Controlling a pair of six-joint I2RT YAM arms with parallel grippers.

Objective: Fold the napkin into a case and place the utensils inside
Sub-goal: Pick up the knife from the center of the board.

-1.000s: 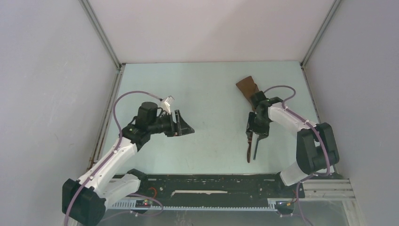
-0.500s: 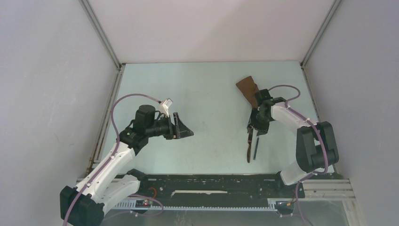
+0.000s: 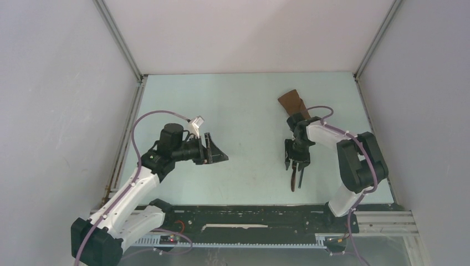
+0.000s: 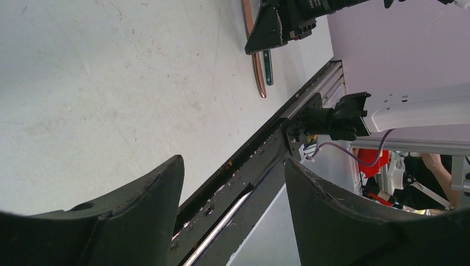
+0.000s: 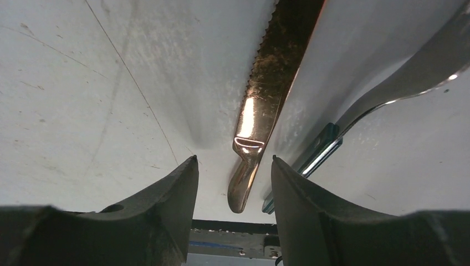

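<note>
Left claw (image 3: 217,152) and right claw (image 3: 295,164) gape over the scuffed, pale-green table (image 3: 249,105).

We can read no lettering, number, brand or sign in any view; the knife (image 5: 260,105) between the right fingers (image 5: 161,210) shows only glare; the clutter (image 4: 388,172) beyond the left fingers (image 4: 133,216) is too blurred for us to read.

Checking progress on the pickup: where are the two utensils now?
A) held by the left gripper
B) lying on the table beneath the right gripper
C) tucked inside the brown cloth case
B: the knife and the teal-handled utensil lie flat on the table, with the open right gripper just above them.
</note>
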